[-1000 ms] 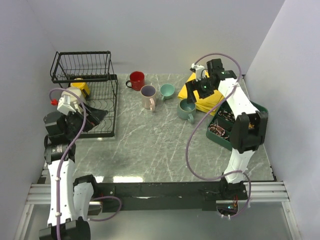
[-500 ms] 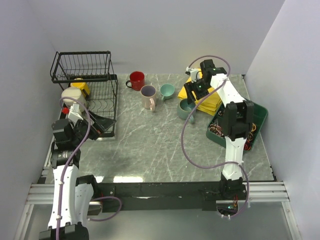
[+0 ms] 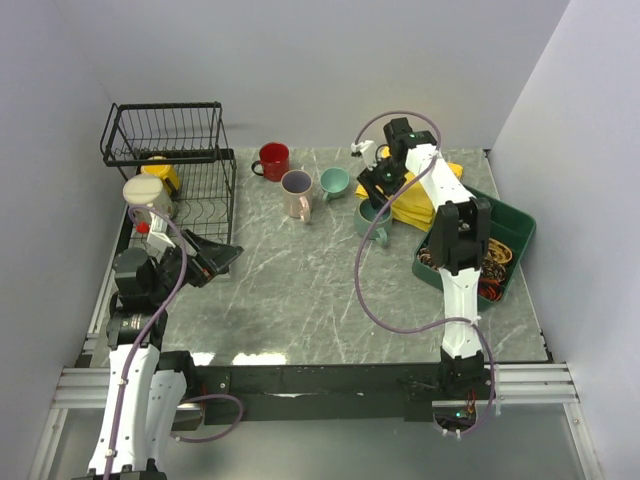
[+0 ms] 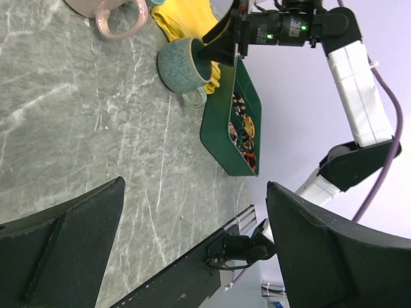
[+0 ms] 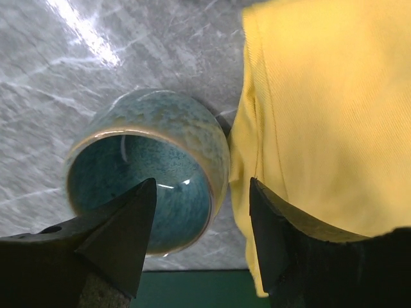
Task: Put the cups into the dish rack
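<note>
Straddling grey-green mug (image 5: 146, 168) rim, right gripper (image 5: 202, 185) spread wide, yellow cloth (image 5: 321, 115) just beside; left gripper (image 4: 196, 186) wide, empty.

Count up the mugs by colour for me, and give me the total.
Red mug: 1
Yellow mug: 1
Teal mug: 1
Grey-green mug: 1
Pink-beige mug: 1
Cream mug: 1
Total: 6
</note>
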Action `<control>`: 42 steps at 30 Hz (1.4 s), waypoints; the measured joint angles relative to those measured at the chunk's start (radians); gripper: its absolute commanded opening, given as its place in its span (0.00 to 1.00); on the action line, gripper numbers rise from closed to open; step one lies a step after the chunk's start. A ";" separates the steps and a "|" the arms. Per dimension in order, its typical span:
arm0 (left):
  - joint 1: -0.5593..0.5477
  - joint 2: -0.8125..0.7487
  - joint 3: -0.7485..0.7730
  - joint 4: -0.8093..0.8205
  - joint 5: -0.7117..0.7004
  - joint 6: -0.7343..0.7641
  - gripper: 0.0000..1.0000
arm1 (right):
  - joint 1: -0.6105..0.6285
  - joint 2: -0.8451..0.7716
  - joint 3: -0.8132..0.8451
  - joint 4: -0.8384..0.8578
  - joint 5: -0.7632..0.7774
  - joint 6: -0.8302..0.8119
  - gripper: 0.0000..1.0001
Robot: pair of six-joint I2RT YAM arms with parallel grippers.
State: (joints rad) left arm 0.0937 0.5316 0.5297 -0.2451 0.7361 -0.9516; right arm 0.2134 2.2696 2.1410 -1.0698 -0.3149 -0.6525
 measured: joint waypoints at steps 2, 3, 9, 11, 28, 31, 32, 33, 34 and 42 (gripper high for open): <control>-0.002 0.000 0.000 0.000 0.001 -0.006 0.97 | 0.000 0.014 0.000 -0.002 0.000 -0.029 0.65; -0.002 -0.001 0.000 0.001 0.002 -0.011 0.96 | 0.000 0.024 0.000 -0.004 0.000 -0.044 0.58; -0.006 -0.023 0.000 -0.004 0.004 -0.030 0.96 | 0.006 0.055 -0.002 -0.022 -0.009 -0.116 0.28; -0.006 -0.035 0.000 -0.002 0.005 -0.043 0.96 | 0.006 0.056 -0.004 -0.018 -0.010 -0.135 0.12; -0.236 0.111 0.030 0.299 0.019 -0.330 0.97 | 0.026 -0.237 -0.211 0.070 -0.130 0.019 0.00; -0.346 0.149 0.050 0.389 -0.030 -0.386 0.97 | 0.026 -0.444 -0.257 0.155 -0.149 0.130 0.00; -0.396 0.171 0.063 0.425 -0.056 -0.405 0.97 | 0.026 -0.517 -0.277 0.198 -0.153 0.173 0.00; -0.428 0.187 0.073 0.451 -0.070 -0.417 0.97 | 0.026 -0.590 -0.295 0.245 -0.156 0.213 0.00; -0.475 0.209 0.087 0.478 -0.091 -0.428 0.97 | 0.026 -0.660 -0.322 0.295 -0.160 0.256 0.00; -0.748 0.462 0.298 0.689 -0.202 -0.442 0.96 | 0.027 -1.115 -0.707 0.729 -0.249 0.602 0.00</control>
State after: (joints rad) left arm -0.6548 0.9939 0.8272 0.4442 0.5339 -1.3937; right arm 0.2401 1.1549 1.4338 -0.3412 -0.5644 -0.0505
